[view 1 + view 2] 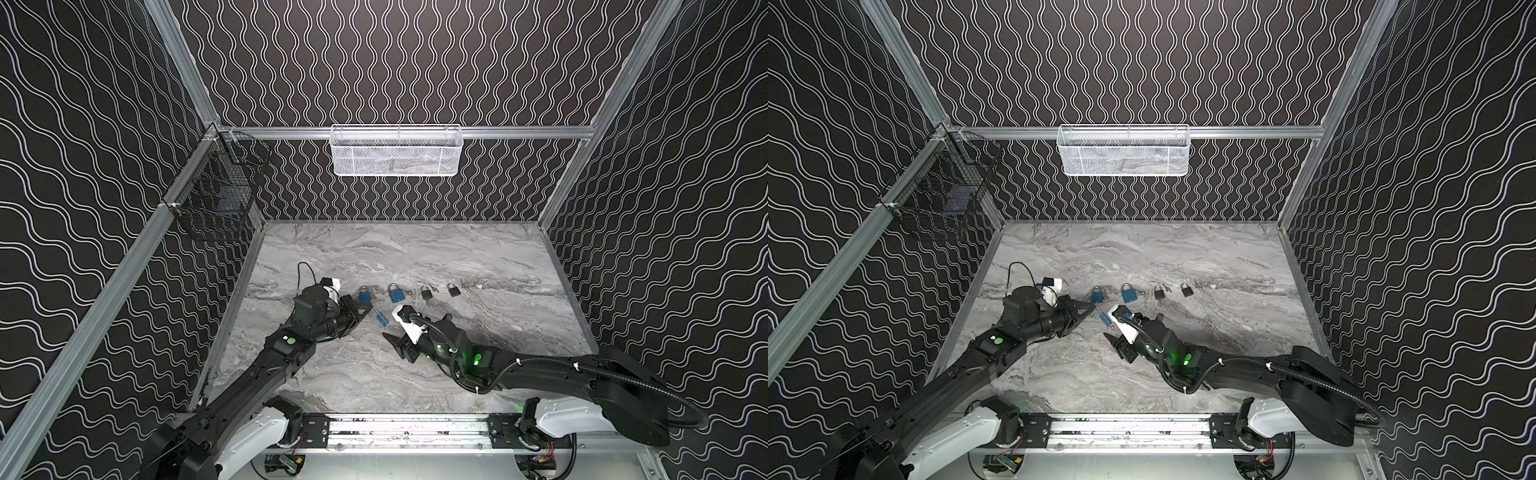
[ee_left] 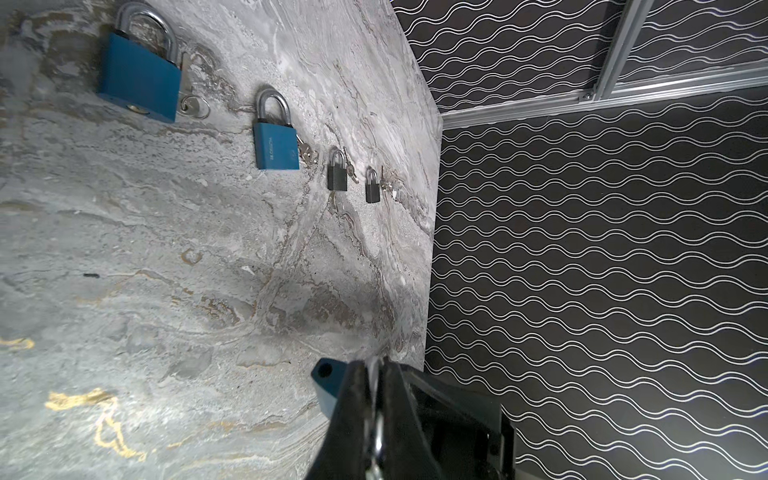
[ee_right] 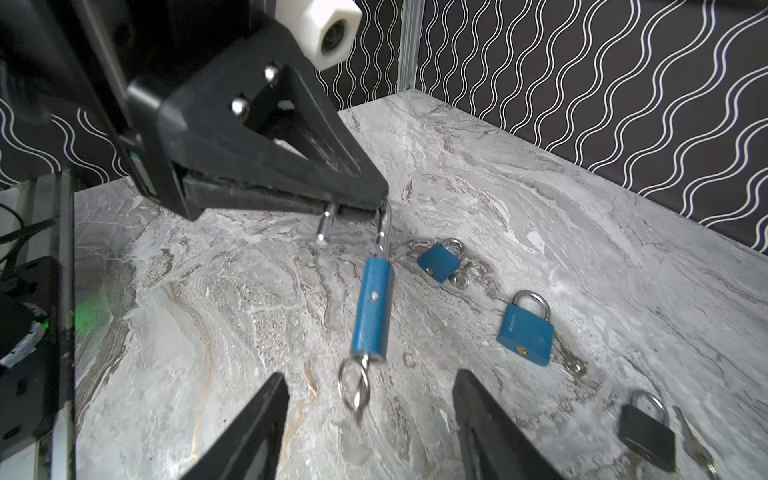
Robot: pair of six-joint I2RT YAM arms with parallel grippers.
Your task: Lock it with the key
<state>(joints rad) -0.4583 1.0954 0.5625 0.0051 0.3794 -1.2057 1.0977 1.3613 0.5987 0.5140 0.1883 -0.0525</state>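
A small blue padlock (image 3: 372, 309) hangs above the marble table, seen edge-on. My left gripper (image 3: 374, 203) is shut on its steel shackle, and one shackle leg (image 3: 323, 226) stands free of the body. The key (image 3: 353, 388), with a ring, sticks out of the body's lower end. My right gripper (image 3: 369, 374) is open, its fingers on either side of the key and apart from it. In both top views the padlock (image 1: 381, 319) (image 1: 1104, 319) hangs between the left gripper (image 1: 368, 308) and the right gripper (image 1: 392, 326). The left wrist view shows the shut left gripper (image 2: 376, 365) and a corner of the padlock (image 2: 326, 382).
Behind the grippers lie two blue padlocks (image 1: 365, 296) (image 1: 396, 294) and two black padlocks (image 1: 426, 293) (image 1: 454, 290) in a row, keys beside them. A white mesh basket (image 1: 396, 151) hangs on the back wall and a black wire basket (image 1: 216, 195) on the left wall.
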